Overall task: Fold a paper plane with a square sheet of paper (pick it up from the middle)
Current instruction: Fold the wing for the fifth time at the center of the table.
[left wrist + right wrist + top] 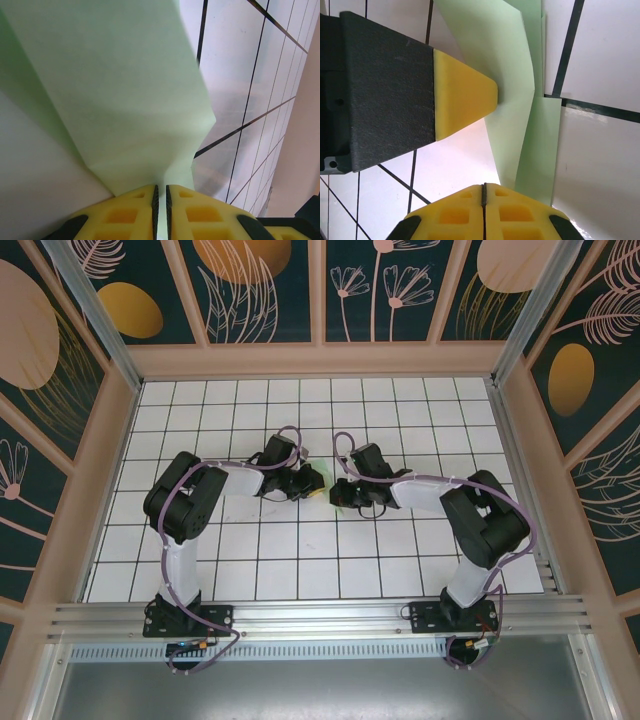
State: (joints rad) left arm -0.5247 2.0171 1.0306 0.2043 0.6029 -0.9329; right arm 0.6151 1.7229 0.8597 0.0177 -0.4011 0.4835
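A white, dark-gridded table sits inside dark floral wall panels, a metal rail along its near edge.

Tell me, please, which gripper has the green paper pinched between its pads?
The left gripper: the green paper runs into the slit between its pads. The right gripper is shut, the paper lying beside its pads.

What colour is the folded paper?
The folded paper is plain pale green; the left wrist view shows it best.
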